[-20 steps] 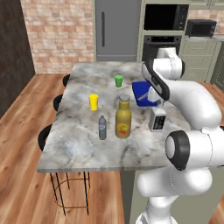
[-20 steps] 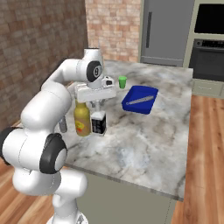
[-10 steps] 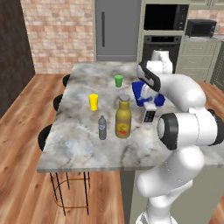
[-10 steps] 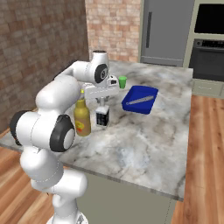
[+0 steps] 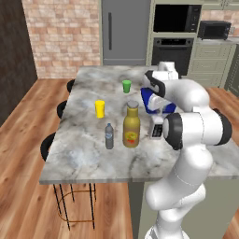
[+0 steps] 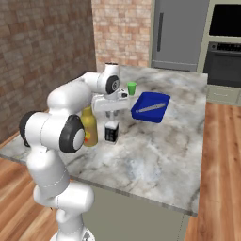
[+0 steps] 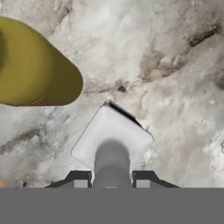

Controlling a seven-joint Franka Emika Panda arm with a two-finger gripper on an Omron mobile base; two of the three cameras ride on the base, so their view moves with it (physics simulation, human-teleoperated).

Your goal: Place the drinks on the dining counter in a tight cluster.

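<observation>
End effector clamped on the white container, right by the amber bottle!

The end effector point(image 7: 111, 179) gripped the white container point(image 7: 111, 142) by its neck, held above the bench point(image 5: 88, 149) just beside the amber bottle point(image 5: 131, 126); the water bottle point(image 5: 109, 136) stood near on the bottle's other side.

Rendered home kitchen: steel fridge point(image 5: 125, 30) at 12 o'clock, wall oven point(image 5: 172, 56) and microwave point(image 5: 214, 30) toward 1, marble bench point(image 5: 88, 140) with black stools point(image 5: 49, 144) at 9, brick wall point(image 5: 63, 37).
</observation>
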